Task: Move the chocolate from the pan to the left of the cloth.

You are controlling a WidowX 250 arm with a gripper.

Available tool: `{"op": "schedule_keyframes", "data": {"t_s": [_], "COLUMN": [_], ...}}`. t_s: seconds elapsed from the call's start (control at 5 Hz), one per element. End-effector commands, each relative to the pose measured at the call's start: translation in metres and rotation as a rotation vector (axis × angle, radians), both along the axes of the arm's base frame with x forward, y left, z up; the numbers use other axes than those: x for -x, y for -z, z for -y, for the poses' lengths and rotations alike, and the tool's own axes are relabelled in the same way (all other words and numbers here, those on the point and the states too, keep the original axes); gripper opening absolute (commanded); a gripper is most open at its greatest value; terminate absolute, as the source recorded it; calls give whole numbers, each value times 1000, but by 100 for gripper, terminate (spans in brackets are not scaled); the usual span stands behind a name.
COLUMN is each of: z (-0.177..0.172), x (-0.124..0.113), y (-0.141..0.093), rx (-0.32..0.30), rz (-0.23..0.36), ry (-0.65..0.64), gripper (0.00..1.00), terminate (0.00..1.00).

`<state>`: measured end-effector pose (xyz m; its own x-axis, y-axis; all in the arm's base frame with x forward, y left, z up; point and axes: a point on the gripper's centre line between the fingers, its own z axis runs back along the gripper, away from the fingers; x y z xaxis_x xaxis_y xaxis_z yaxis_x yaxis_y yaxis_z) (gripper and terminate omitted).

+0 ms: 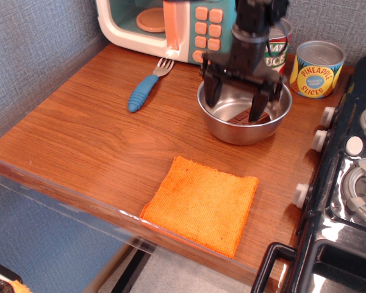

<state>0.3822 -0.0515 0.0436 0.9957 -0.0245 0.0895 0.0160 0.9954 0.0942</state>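
Observation:
The pan (232, 130) is a round shiny steel bowl at the back right of the wooden counter. The dark brown chocolate (239, 118) lies inside it, partly hidden by my gripper. My black gripper (233, 104) is open and lowered into the pan, its fingers (256, 105) spread on either side of the chocolate. Whether it touches the bar I cannot tell. The orange cloth (201, 204) lies flat near the counter's front edge, below the pan.
A blue-handled fork (145, 88) lies left of the pan. A toy microwave (165, 24) stands at the back. A tomato sauce tin (276, 52) and pineapple tin (316, 68) stand behind the pan. A toy stove (348, 183) borders the right.

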Motion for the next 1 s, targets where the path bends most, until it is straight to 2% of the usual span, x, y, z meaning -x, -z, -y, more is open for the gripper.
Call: {"op": "schedule_keyframes", "data": {"t_s": [0.0, 0.4, 0.6, 0.8], "z": [3, -1, -3, -4], "x": [-19, -30, -29, -28], "y": [1, 17, 21, 19], "rx": [1, -18, 9, 18], "rz": [46, 16, 6, 14], "ry": [-3, -41, -66, -74], "gripper": [100, 100, 100, 0], "terminate": [0, 0, 0, 0]}}
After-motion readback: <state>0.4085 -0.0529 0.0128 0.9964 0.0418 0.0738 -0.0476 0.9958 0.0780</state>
